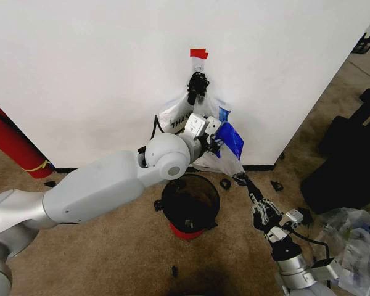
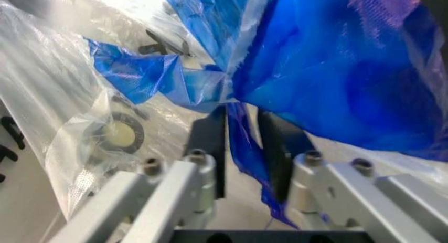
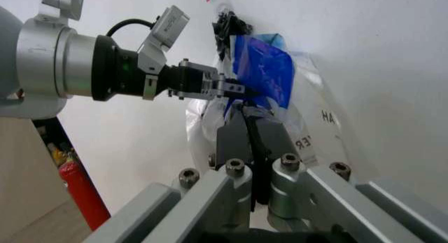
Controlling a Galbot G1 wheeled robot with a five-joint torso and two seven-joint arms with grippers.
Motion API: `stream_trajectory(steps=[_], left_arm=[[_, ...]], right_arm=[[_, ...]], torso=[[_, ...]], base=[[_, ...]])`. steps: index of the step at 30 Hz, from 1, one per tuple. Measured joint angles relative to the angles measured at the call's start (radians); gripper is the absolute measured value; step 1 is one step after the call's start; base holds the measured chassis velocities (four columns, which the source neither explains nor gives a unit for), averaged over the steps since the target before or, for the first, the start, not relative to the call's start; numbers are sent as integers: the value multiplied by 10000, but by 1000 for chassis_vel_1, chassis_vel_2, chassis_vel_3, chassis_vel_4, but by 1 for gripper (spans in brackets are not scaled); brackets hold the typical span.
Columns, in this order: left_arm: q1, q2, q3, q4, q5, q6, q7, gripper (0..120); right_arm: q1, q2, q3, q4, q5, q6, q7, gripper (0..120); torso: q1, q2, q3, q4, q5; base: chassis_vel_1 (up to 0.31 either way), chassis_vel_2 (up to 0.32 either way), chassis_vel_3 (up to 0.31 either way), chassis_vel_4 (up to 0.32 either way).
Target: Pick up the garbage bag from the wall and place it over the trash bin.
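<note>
Midway at best; thin, see-through plastic garbage bag with blue handles and black lettering [image 1: 200, 132] hanging on the white wall [image 1: 80, 74] from a black hook [image 1: 197, 83] under a strip of red tape [image 1: 198, 53]; not yet lifted free, not yet over the small round black trash bin with the red base [image 1: 190, 205], standing open-mouthed on the tan carpet [image 1: 111, 259] directly below the bag and just out from the wall. Left gripper [image 2: 242, 148] up at the bag's right side, long grey arm reaching across from the left, wrist level and pointed toward the wall; closing on a fold of the blue handle film, narrow strip of blue lying between the two dark pads [image 2: 276, 148] in the left wrist view, grip not yet secure. Right gripper [image 1: 240, 179] low and to the right, arm stretched up from the floor side toward the bag's bottom corner; pressed together with hardly a gap in the right wrist view, at or near the lower edge of the film, contact not certain. Left to do, by judgement: unhooking, carrying down, spreading the mouth over the bin's rim. Red fire extinguisher [image 1: 9, 145] leaning at far left; heap of clear plastic [image 1: 351, 240] at far right, well apart.
</note>
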Motion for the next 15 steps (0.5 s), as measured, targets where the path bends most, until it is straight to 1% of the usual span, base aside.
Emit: stream_trajectory(steps=[3,4,9,13,15], left_arm=[[27,33,3,42,26,3,20,3],[30,29,4,67,42,1,21,0],[53,38,-110,42,63,-26,40,0],[195,222,-389,-210,4,-66,16,0],[377,467,-637,-488,-61,-150,-30,0]], right_arm=[[79,18,-33,-31,1,-1,9,0],[88,23,-39,-35,1,-3,12,0],[124,30,-27,-77,38,-9,76,0],[121,35,10,-73,168,-10,204,0],[120,27,19,-72,132,11,317,0]], torso=[[0,0,0,0,0],[0,0,0,0,-1],[0,0,0,-4,0],[0,0,0,-3,-1],[0,0,0,-1,-1]], base=[[0,0,0,0],[0,0,0,0],[0,0,0,0],[0,0,0,0],[0,0,0,0]])
